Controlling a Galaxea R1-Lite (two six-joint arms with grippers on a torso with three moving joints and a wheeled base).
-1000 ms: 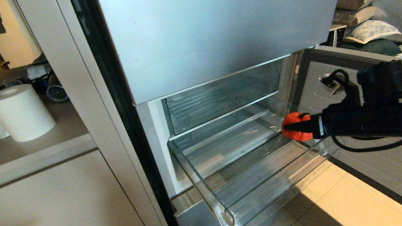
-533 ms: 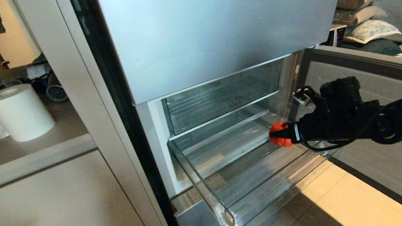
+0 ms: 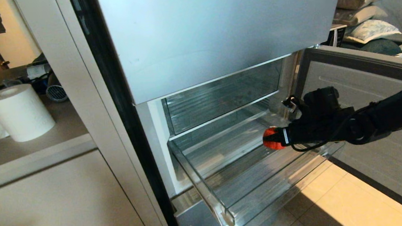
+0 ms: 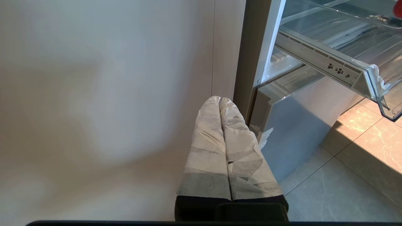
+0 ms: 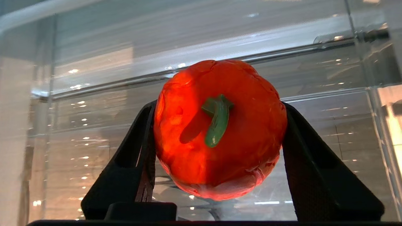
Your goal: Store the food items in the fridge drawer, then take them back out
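In the head view the right pincer reaches in from the right over the pulled-out fridge drawer, clamped on a red pepper that hangs above the drawer's far right part, near its side wall; whether it touches the ribbed bottom cannot be told from here. Only a small red patch shows past the black fingers in this view. The right wrist view fills in the rest: the pepper sits between the two black fingers, one pressed on each flank, its green stem facing the camera, with clear plastic walls behind it. A deeper clear bin sits above the drawer, under the grey fridge door, and a paper roll stands on the counter to the left. The left pincer appears only in its own wrist view, its tape-wrapped fingers pressed together, held low beside the pale cabinet, well apart from the drawer seen here from the side.
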